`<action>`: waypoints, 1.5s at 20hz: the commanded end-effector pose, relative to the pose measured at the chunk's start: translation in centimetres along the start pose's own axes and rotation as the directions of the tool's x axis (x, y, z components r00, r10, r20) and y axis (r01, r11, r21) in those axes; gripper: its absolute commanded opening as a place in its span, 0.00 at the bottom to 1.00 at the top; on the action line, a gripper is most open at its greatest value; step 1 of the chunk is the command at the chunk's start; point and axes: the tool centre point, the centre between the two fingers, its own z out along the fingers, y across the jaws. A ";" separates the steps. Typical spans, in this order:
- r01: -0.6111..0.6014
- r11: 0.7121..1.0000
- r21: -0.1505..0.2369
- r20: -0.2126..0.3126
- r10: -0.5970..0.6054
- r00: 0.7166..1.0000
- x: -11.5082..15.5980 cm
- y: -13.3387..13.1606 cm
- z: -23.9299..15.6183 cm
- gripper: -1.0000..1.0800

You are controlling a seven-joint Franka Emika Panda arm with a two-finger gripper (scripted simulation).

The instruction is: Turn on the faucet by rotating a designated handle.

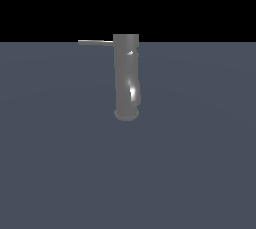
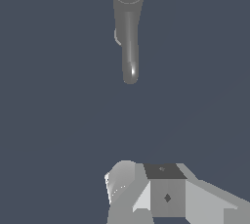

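Handle [image 1: 95, 42] horizontal, pointing exterior view's left

**Faucet in the middle, gripper hanging back**

So the faucet [image 1: 126, 78] is standing upright on the floor [image 1: 60, 173], roughly mid-scene in the exterior view. The handle [image 1: 95, 42] is sticking out sideways from its top, toward the exterior view's left. In the wrist view the gripper [image 2: 161, 193] is sitting well apart from the faucet [image 2: 128, 27], not touching anything.
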 end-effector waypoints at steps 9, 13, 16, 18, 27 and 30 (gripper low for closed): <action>0.019 1.000 0.016 -0.026 -0.018 0.999 0.9 -0.4 -0.7 0.00; 0.025 1.000 0.017 -0.030 -0.025 0.999 0.9 -0.4 -0.8 0.00; 0.018 1.000 0.018 -0.028 -0.017 0.999 1.0 -0.5 -0.8 0.00; 0.008 1.000 0.022 -0.027 -0.008 1.000 1.3 -0.5 -0.8 0.00; -0.090 0.994 0.058 -0.016 0.091 0.996 3.9 -1.1 -0.6 0.00; -0.144 0.987 0.074 -0.006 0.145 0.989 5.4 -1.4 -0.5 0.00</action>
